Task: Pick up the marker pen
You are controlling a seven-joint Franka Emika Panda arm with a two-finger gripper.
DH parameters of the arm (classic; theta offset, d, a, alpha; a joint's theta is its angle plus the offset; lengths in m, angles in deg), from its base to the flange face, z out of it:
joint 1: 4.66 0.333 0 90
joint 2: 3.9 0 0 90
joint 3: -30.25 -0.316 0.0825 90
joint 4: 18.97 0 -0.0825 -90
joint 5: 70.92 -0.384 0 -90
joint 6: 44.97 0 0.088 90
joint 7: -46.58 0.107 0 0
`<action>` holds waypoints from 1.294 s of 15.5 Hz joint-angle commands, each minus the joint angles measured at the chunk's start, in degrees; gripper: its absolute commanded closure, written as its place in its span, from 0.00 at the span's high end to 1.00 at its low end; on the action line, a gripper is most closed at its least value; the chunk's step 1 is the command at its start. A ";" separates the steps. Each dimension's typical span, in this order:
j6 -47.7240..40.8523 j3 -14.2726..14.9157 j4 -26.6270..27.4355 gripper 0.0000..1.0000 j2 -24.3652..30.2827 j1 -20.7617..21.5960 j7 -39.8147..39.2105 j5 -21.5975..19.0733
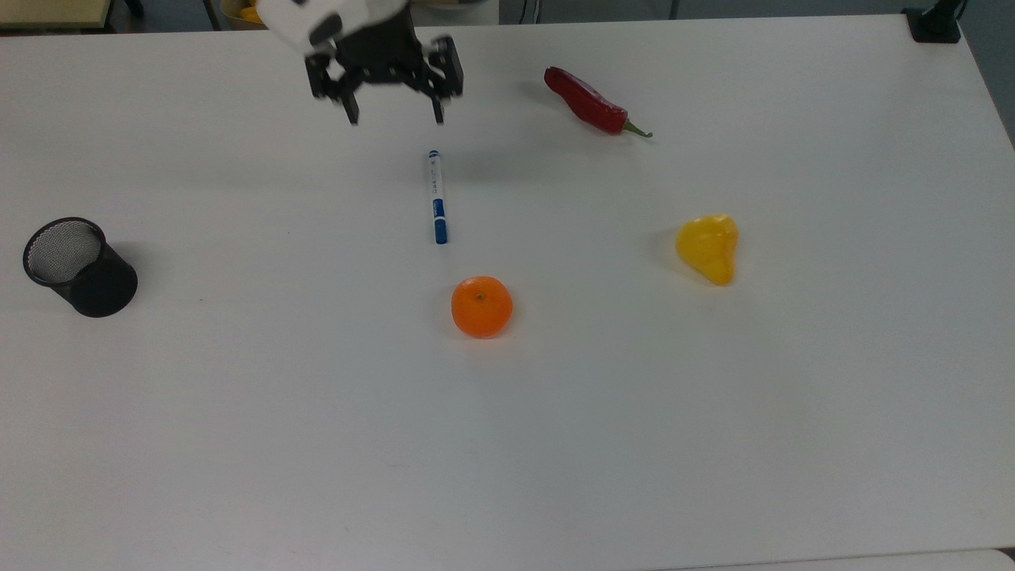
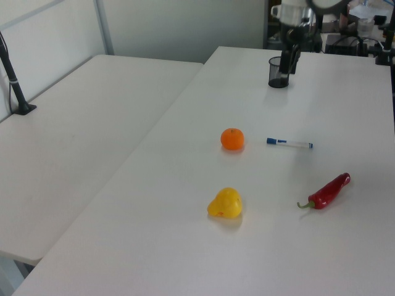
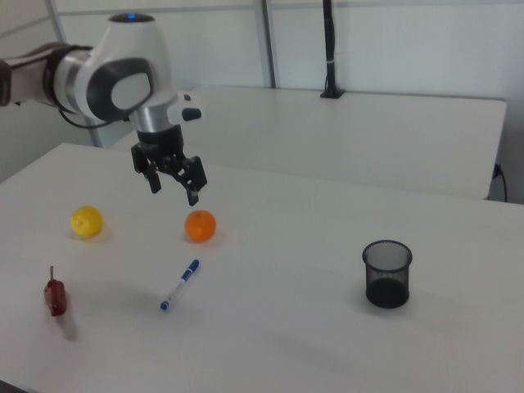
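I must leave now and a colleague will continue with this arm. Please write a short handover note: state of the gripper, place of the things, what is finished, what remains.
Gripper: open, empty, raised above the table, beyond the pen's small blue end in the top view.
Marker pen: lying flat on the table, free, blue cap pointing toward the orange.
Other things: red chili, yellow pear-shaped fruit, black mesh cup, all apart from the pen.
Done: nothing; the pen is not taken.
Left: come down over the pen barrel, close, lift.
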 commanded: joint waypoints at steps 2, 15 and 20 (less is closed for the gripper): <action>-8.51 3.29 -0.34 1.00 8.21 0.06 1.23 0.61; -8.36 -5.50 -2.81 1.00 7.42 -6.18 -3.60 0.96; -8.36 -5.24 -2.73 1.00 6.98 -5.92 -7.91 1.05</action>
